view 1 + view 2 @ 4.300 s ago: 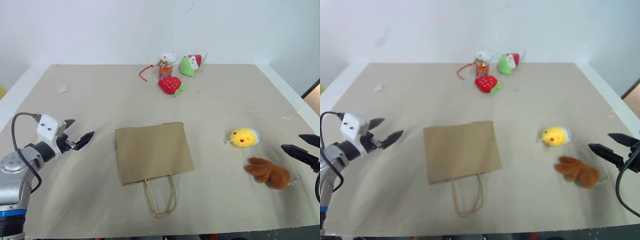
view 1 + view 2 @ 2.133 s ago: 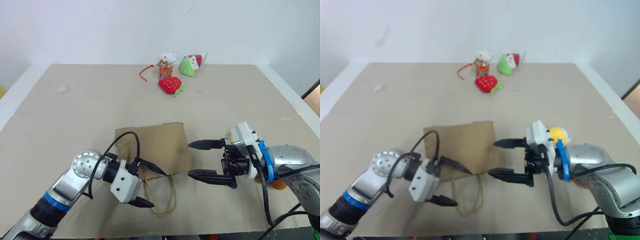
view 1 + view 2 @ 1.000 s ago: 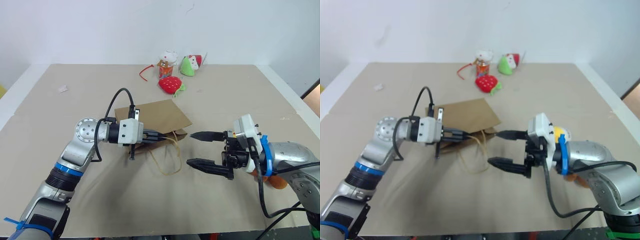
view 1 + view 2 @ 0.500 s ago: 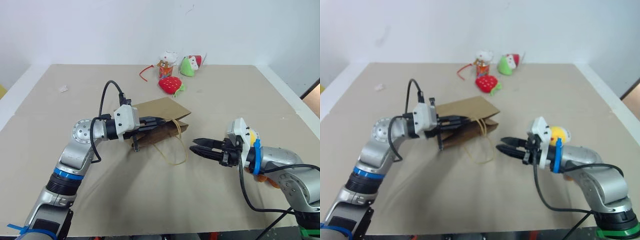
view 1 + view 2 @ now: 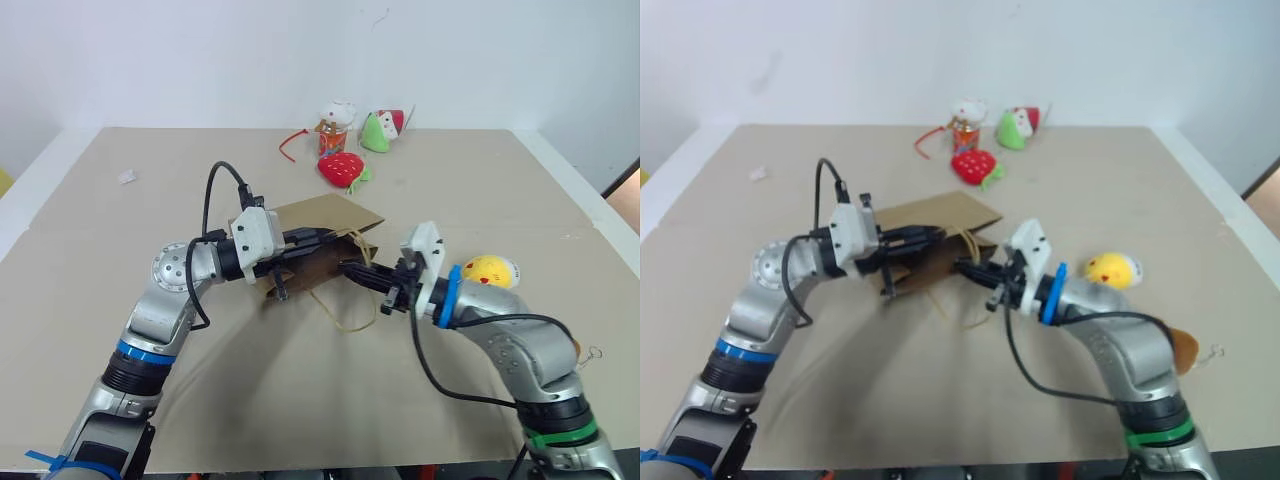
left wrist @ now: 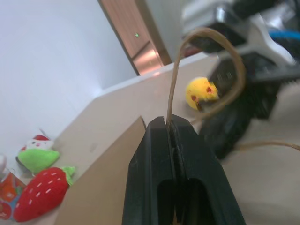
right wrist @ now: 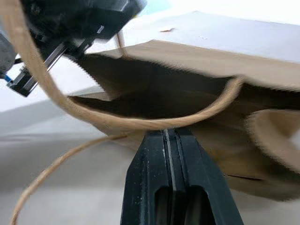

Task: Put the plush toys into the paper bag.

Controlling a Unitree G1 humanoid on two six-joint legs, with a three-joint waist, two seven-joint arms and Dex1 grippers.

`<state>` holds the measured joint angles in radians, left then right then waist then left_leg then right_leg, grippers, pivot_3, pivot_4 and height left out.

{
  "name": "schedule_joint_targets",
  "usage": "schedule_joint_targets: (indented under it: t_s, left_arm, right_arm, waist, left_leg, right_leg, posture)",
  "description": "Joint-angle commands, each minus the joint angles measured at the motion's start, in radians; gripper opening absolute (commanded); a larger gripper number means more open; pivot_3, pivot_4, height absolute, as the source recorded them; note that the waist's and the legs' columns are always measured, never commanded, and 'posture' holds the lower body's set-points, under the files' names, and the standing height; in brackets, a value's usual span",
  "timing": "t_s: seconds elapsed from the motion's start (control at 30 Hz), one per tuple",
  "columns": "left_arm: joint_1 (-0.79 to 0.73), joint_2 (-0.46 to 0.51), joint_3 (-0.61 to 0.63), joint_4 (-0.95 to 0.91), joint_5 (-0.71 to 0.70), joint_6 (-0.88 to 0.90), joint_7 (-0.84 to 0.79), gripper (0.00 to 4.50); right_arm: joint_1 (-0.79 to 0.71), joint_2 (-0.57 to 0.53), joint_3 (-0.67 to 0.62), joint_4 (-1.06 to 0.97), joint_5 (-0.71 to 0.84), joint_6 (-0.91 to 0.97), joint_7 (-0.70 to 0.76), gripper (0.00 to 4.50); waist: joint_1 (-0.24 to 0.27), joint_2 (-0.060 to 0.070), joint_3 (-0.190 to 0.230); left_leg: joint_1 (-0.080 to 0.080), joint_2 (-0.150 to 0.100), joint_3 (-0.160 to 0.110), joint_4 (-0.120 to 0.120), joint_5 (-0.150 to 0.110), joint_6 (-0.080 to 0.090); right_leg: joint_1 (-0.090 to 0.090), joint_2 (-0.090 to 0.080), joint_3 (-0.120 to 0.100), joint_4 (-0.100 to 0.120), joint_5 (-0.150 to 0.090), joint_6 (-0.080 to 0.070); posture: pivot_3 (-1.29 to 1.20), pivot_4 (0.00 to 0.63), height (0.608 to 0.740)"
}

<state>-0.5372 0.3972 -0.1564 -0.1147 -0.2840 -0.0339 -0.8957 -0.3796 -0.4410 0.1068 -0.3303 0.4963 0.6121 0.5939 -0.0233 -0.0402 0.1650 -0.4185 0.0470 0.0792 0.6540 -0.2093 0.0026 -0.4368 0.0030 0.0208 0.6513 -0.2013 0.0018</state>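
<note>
Left tool (image 6: 169, 127) clamped on paper bag (image 5: 318, 228) handle, right tool (image 7: 168, 137) closed at its lower edge, spreading the mouth so yellow plush toy (image 5: 490, 271) beside the bag can go in.

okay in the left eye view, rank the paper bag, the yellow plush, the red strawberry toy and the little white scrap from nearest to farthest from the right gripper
1. paper bag, at the right gripper itself.
2. yellow plush, on the robot's right.
3. red strawberry toy, toward the table's far edge.
4. white scrap, far out on the robot's left.

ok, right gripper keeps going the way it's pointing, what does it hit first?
Most likely the paper bag: the right gripper, shut, sits at its mouth edge, aimed into the opening. Depth unclear.
</note>
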Motion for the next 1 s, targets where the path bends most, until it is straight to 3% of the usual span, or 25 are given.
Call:
schedule_joint_targets:
  t_s: [0.03,0.53,1.0]
  left_arm:
    - [-0.002,-0.025,0.003,-0.053,0.009,-0.001,0.04,0.0]
    - [-0.046,-0.045,0.047,-0.028,0.094,-0.037,0.176,0.0]
    - [-0.111,-0.055,0.023,-0.094,0.122,-0.084,0.189,0.0]
  right_arm:
    - [-0.077,0.079,0.072,0.056,-0.088,-0.046,-0.058,0.03]
    - [-0.01,0.072,0.214,0.177,-0.312,-0.084,-0.077,0.03]
    - [-0.012,0.112,0.206,0.221,-0.347,-0.101,-0.067,0.03]
  waist:
    - [0.001,0.0,0.0]
    - [0.002,0.0,0.0]
    - [0.0,0.0,-0.001]
  left_leg:
    - [0.0,0.0,0.0,0.0,0.0,0.0]
    - [-0.002,0.0,-0.001,0.0,0.0,0.0]
    - [-0.002,0.0,0.0,0.0,0.0,0.0]
  right_leg:
    - [0.0,0.0,0.0,0.0,0.0,0.0]
    - [-0.001,0.0,-0.001,0.0,0.0,0.0]
    - [-0.001,0.0,0.0,0.0,0.001,0.0]
  posture:
    - [0.0,0.15,0.74]
    - [0.0,0.15,0.74]
    - [0.0,0.15,0.74]
